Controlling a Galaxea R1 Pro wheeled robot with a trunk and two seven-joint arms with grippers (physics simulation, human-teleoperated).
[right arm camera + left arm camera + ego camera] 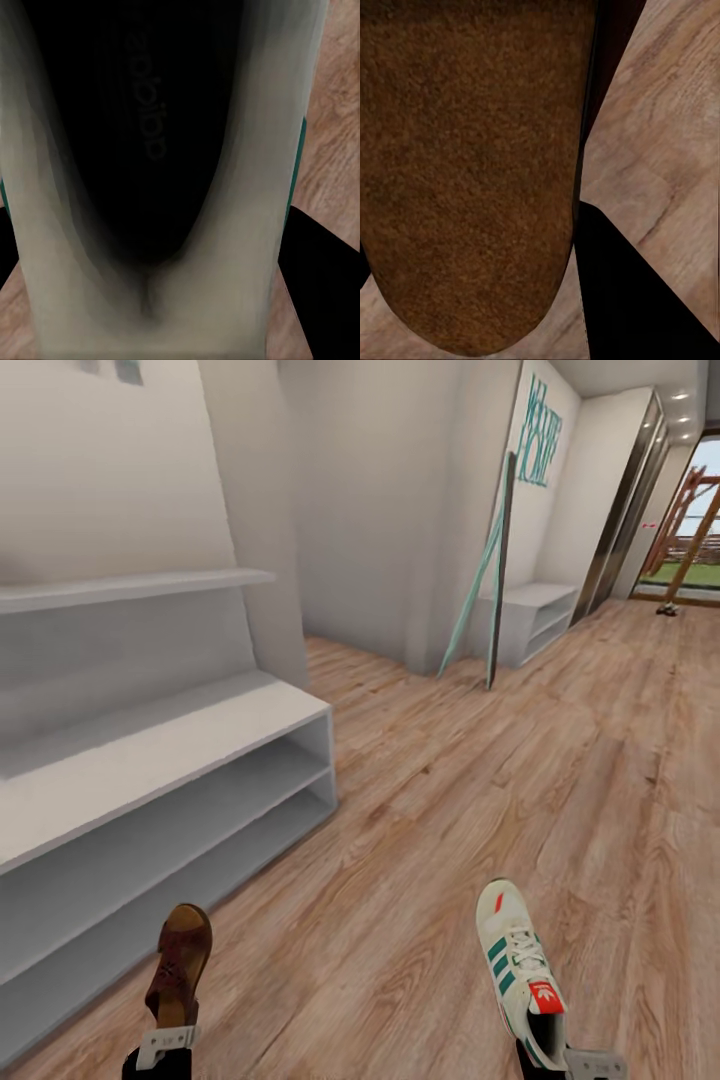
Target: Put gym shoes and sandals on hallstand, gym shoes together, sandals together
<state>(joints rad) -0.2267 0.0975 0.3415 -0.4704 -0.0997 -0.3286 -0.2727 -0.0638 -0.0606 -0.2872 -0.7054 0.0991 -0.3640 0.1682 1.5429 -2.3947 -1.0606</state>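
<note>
The left gripper (165, 1042), at seven o'clock in the head view, pinches the heel of a brown sandal (180, 963) whose toe points toward twelve; the right gripper (585, 1063), at five o'clock, pinches the heel of a cream gym shoe (515, 970) with green stripes, its toe angled toward eleven; both shoes hang clear above the corridor floor (420, 830), well apart from each other. The hallstand (150, 750), a pale bench with two low open shelves, sits from eight to ten o'clock, just beside the sandal.

Likely risks, judged from here: each shoe is held by its heel alone, so a quick swing could let it pivot or slip out; the sandal's toe could strike the bench edge if the left arm sweeps across too low; a shoe set near the shelf lip could tip back onto the floor.

Both arms reach forward and low, wrists roughly level, so the shoes stick out ahead of the robot; the left wrist view shows the sandal's brown footbed (472, 172) close up; the right wrist view looks into the sneaker's dark opening (142, 135).
</note>
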